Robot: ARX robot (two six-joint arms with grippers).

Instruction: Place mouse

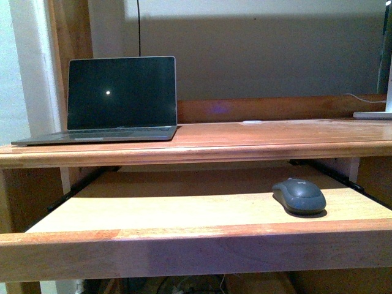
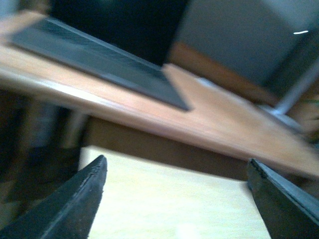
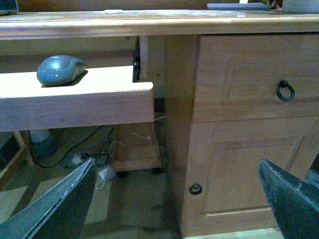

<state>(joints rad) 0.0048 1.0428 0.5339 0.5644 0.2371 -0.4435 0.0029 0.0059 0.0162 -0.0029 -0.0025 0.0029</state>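
Observation:
The dark grey mouse [image 1: 299, 195] sits on the right part of the pulled-out wooden keyboard tray [image 1: 184, 211] under the desk top. The right wrist view shows the mouse [image 3: 60, 69] on that tray, well away from my right gripper [image 3: 174, 194], which is open, low in front of the desk's cabinet with nothing between its fingers. My left gripper [image 2: 177, 196] is open over the tray's pale board [image 2: 169, 199], empty; the mouse is not in that view. Neither gripper appears in the front view.
An open laptop [image 1: 116, 101] stands on the desk top [image 1: 275, 138] at the left. A white base [image 1: 373, 114] sits at the far right. Beside the tray is a cabinet with a drawer [image 3: 249, 79] and a door [image 3: 244, 174]. Cables [image 3: 94, 159] lie on the floor.

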